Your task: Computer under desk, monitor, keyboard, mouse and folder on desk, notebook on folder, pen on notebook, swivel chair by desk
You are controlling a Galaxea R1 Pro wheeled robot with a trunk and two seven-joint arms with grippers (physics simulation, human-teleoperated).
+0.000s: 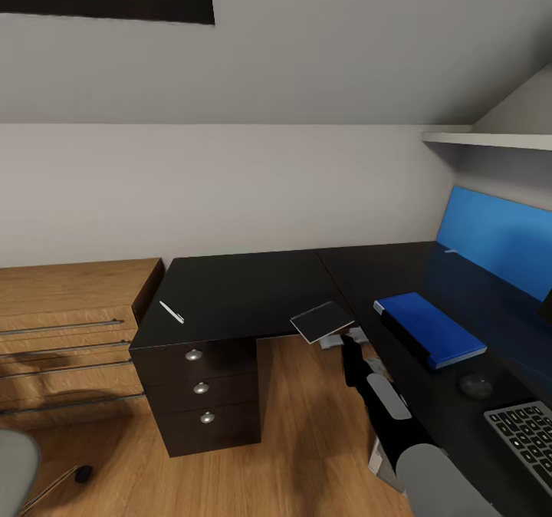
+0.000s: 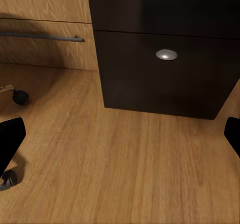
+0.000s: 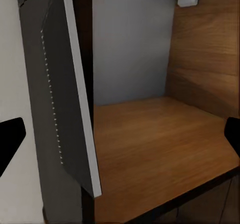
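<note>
The grey notebook [image 1: 321,321] lies at the inner corner of the black desk [image 1: 245,287], partly past its edge. My right gripper [image 1: 345,340] is just below that corner and open. In the right wrist view the notebook [image 3: 62,94] stands edge-on between the spread fingertips [image 3: 11,143] of the right gripper [image 3: 120,139]. The white pen [image 1: 171,311] rests on the desk's left end. On the right wing lie the blue folder [image 1: 430,330], the mouse [image 1: 476,385] and the keyboard [image 1: 527,436]. My left gripper [image 2: 120,134] hangs open over the floor.
A wooden dresser [image 1: 69,325] stands left of the desk's drawer unit [image 1: 201,386]. The swivel chair seat [image 1: 15,463] and a caster [image 2: 20,97] are low on the left. A blue wall panel [image 1: 498,237] backs the right wing.
</note>
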